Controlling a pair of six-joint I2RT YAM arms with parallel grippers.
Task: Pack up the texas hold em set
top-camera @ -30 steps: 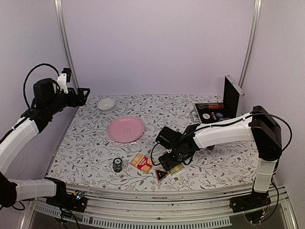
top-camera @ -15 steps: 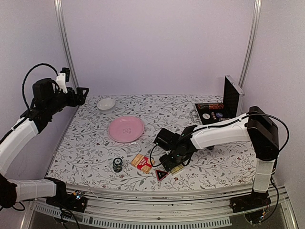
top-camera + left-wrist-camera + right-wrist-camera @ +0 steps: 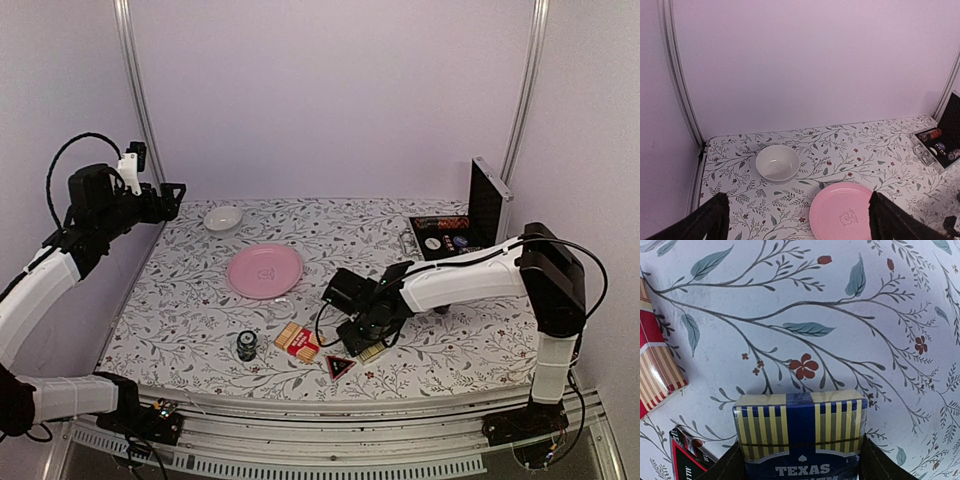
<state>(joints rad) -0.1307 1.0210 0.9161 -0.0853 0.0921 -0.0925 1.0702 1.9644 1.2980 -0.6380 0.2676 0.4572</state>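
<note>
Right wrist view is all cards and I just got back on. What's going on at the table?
The right gripper has its jaws on both sides of the blue card deck, down low at front centre. The red card deck, the black triangular marker and one chip stack lie loose nearby. The open silver case sits far right with chips in it. The left gripper is raised at the left, open and empty.

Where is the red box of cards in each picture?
Top external: the red card deck lies near the front, right of the chip stack.
Left wrist: not in it.
Right wrist: its striped corner shows at the left edge, left of the blue card deck.
Shared landmark: the black triangular marker, beside the red deck in the top and right wrist views.
</note>
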